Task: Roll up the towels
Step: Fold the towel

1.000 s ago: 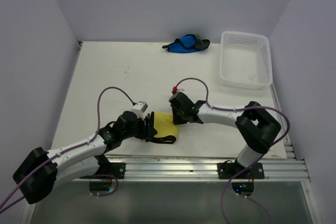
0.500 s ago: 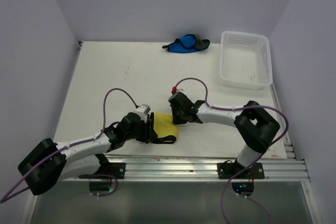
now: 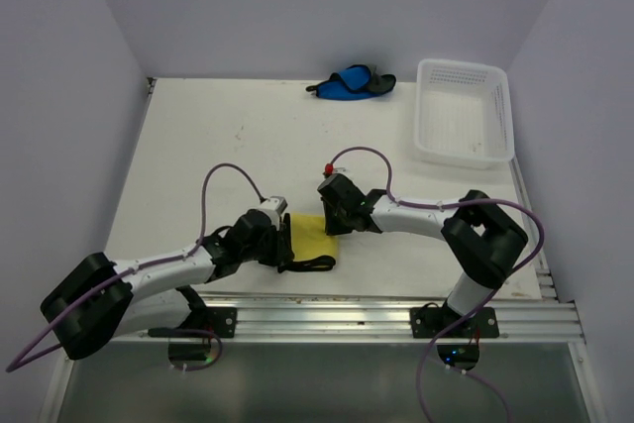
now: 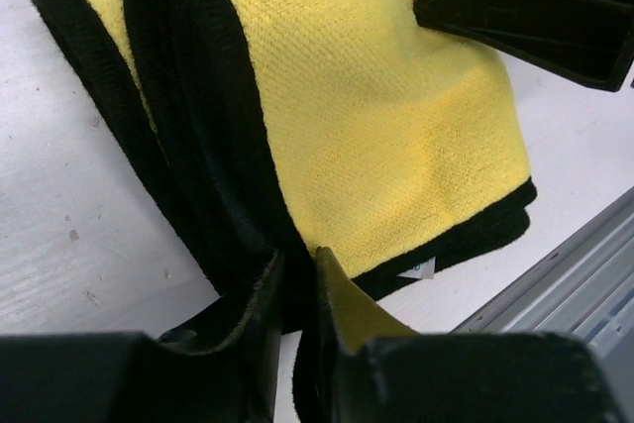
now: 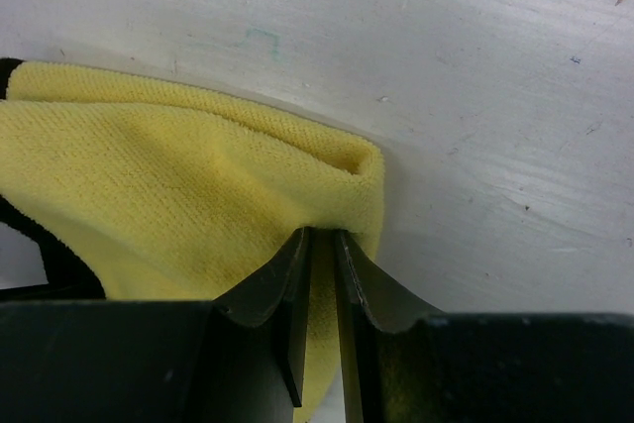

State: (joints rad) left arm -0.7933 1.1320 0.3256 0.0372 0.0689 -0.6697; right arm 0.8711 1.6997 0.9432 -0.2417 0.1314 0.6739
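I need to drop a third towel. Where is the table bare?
Bare: the table between blue towel and yellow towel, and all along its left side. Crowded: the near edge, where left gripper and right gripper pinch the yellow towel.

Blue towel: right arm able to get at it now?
Probably not yet: the right gripper is shut on a fold of the yellow towel. Otherwise the way looks free, bare table up to the blue towel at the far edge, white basket off to its side.

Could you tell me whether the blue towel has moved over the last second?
No. The blue towel lies crumpled in the same spot, just as far to the left of the white perforated basket as before.
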